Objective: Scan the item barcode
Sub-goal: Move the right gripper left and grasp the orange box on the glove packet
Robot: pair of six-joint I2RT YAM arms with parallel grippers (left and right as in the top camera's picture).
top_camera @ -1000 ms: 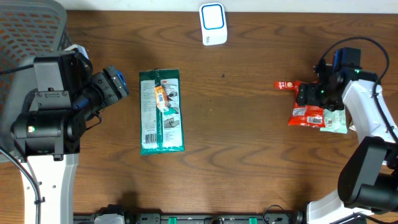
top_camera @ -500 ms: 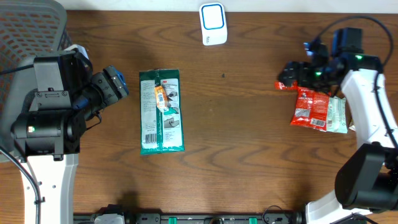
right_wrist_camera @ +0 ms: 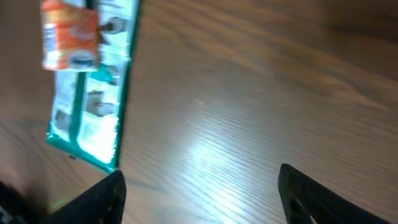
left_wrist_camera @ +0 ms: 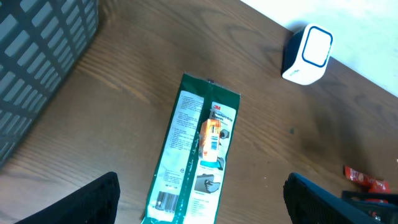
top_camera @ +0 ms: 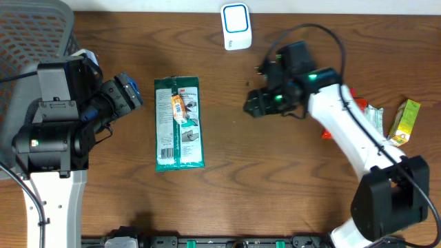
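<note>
Overhead, the green packet (top_camera: 178, 124) is seen flat on the table (top_camera: 275, 193) between the arms. The left gripper (top_camera: 131, 91) is spread wide, empty, near it; the right gripper (top_camera: 253, 105), blurred, appears parted and empty.

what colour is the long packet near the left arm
The packet is green; clearest in left wrist view.

White arms (top_camera: 344, 127), black joints (top_camera: 293, 58), looping black cables (top_camera: 310, 26).

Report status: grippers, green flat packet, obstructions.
Left gripper open, empty, beside green flat plastic packet. Right gripper open, empty, mid-table. Packet lying flat, untouched. Nothing between it and white box scanner.
</note>
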